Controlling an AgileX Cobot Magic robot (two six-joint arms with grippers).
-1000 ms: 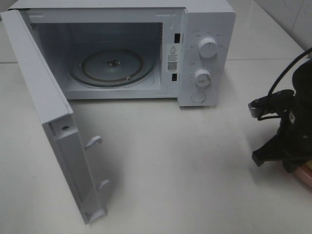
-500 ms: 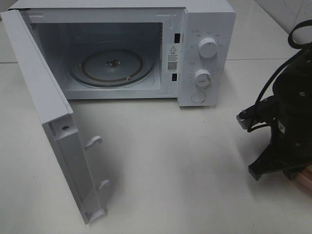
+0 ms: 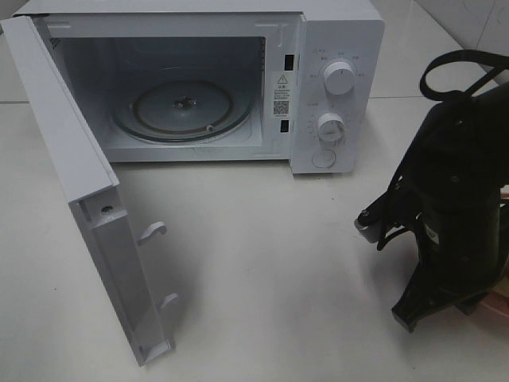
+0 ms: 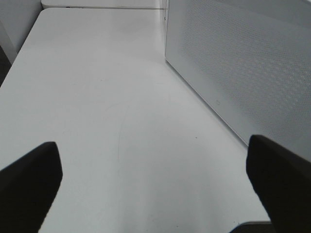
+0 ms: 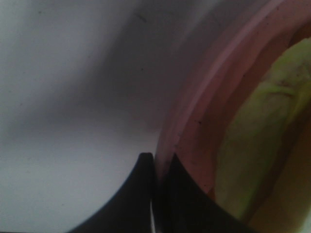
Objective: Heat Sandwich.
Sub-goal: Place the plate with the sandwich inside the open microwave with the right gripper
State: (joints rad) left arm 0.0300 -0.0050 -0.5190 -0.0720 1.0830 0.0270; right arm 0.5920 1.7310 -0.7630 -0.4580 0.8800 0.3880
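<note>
The right gripper (image 5: 154, 160), jaws pressed together on the rim of the pink plate (image 5: 194, 111), had lifted and swung nearer the open microwave (image 3: 334, 48) within a second. The sandwich (image 5: 257, 126) rode on the plate, right of the microwave, apparently oven-bound. The left gripper (image 4: 155, 184) stood spread wide, empty, left of the microwave.

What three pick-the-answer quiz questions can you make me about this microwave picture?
1. Where is the glass turntable? A) inside the microwave B) on a chair C) on the ground
2. What colour is the plate holding the sandwich? A) blue B) pink C) black
3. How is the microwave's door? A) shut B) taken off C) swung open

Answers: 1 A, it lies within the open cavity; 2 B, its rim shows pink in the right wrist view; 3 C, it stands wide, showing the inside.
</note>
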